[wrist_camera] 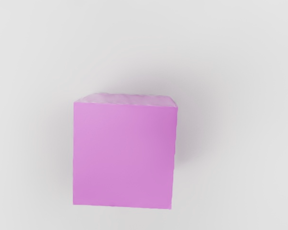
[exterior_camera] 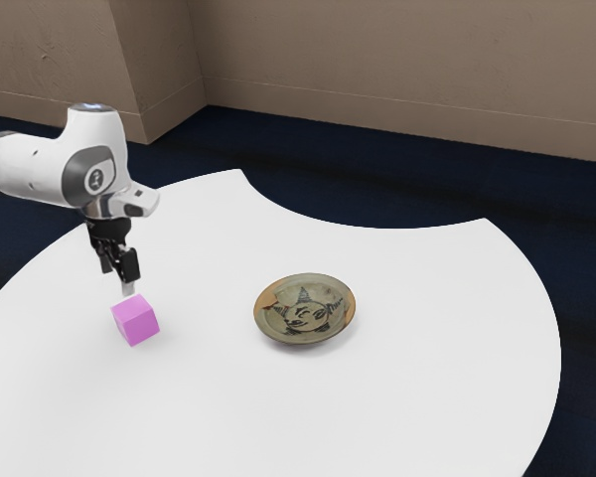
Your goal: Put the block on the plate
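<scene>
The white tabletop [exterior_camera: 407, 397] bore everything. From upper left the arm [exterior_camera: 35, 169] reached down; the plate [exterior_camera: 305, 310] lay face-up near centre, ready to receive. The fingers [exterior_camera: 130, 266] hung apart, apparently to straddle the pink block [exterior_camera: 135, 322], lower left, unheld.

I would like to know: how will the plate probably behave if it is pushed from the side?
The plate looks like painted pottery, so it is probably stiff and might chip if knocked. It lies face up on the table, so a low push would likely slide it; pressing its raised rim could tip it.
</scene>
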